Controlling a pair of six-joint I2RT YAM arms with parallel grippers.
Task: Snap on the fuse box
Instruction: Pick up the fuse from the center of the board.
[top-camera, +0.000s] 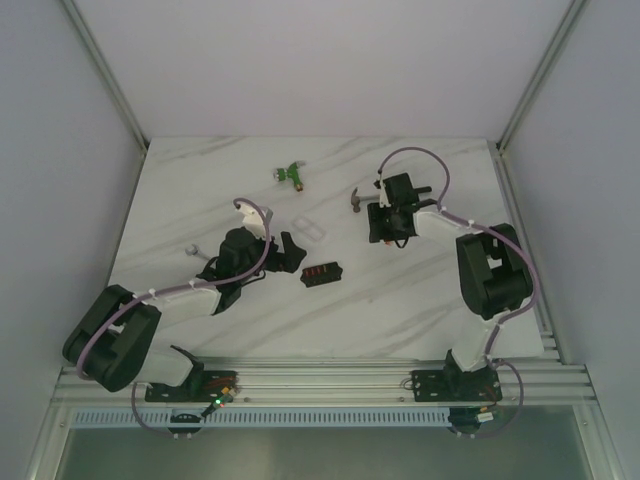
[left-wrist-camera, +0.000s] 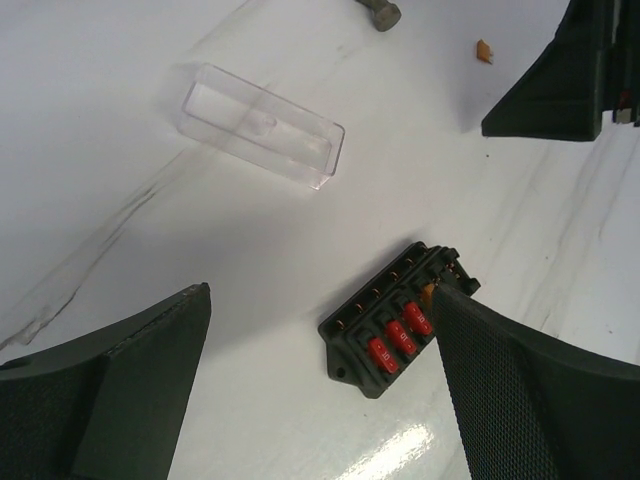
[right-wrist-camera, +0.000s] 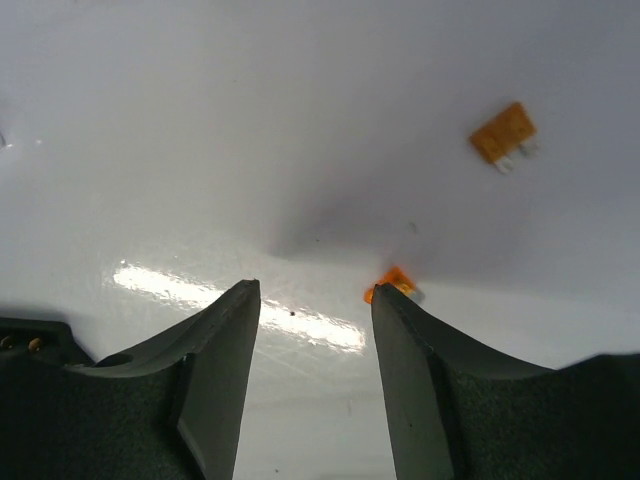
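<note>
Where the fuse box (left-wrist-camera: 385, 325) lies flat near the middle of the table (left-wrist-camera: 150, 250), the left gripper (left-wrist-camera: 320, 290) stands spread wide over it (red fuse markings unreadable). The right gripper (right-wrist-camera: 314, 290), parted and empty, hangs beside an orange fuse (right-wrist-camera: 392, 283).

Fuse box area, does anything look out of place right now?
Yes. The fuse box sits uncovered, its clear lid lying apart from it. One orange fuse lies loose on the surface, and another lies beside the right gripper.
</note>
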